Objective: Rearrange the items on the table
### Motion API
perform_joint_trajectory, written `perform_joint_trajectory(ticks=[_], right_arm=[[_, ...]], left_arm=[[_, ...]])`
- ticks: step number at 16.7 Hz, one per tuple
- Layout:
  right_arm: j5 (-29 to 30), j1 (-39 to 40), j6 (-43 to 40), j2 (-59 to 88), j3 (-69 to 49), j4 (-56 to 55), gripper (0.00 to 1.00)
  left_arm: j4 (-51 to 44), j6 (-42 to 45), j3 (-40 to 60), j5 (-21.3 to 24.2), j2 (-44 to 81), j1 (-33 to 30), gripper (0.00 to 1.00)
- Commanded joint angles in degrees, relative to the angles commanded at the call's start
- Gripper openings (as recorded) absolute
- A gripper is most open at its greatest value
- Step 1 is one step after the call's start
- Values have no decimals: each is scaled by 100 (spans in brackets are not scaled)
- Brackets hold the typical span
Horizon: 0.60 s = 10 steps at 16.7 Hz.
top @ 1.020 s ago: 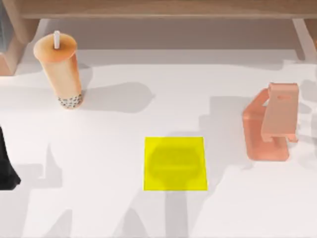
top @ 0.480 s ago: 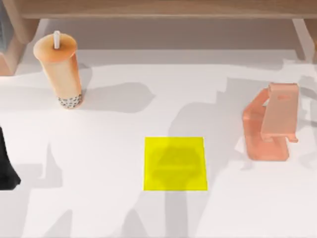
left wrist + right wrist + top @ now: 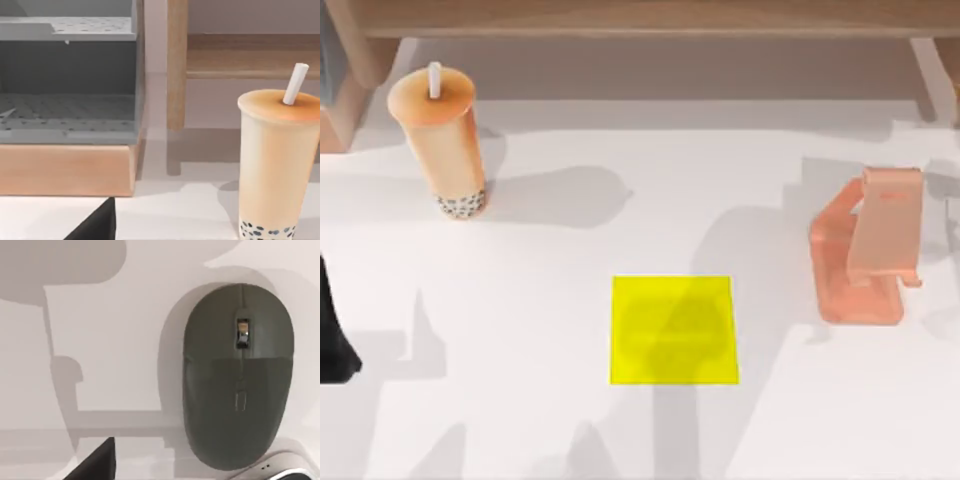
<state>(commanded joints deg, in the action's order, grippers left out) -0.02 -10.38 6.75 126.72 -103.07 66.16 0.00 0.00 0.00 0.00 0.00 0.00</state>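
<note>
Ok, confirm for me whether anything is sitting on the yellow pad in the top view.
No: the yellow pad lies bare on the table, with nothing but a shadow across it.

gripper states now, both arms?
Left tool: cannot be told; its wrist camera faces the tall orange bubble-tea cup.
Right tool: cannot be told; its wrist camera looks down on the small black oval computer mouse.

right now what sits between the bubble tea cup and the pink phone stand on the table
Nothing stands between them: in the top view, the table from the bubble tea cup across to the phone stand is bare white with shadows. The yellow pad lies nearer the camera, off that line.
</note>
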Motion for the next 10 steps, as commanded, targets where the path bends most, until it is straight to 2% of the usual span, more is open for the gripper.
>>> perform_joint_trajectory(ticks=[6,10], right_arm=[[3,17,22,326,799,-1132,100],[4,19,23,354,862,-1215,100]], left_arm=[[0,0,0,0,0,0,100],[0,0,0,0,0,0,100]])
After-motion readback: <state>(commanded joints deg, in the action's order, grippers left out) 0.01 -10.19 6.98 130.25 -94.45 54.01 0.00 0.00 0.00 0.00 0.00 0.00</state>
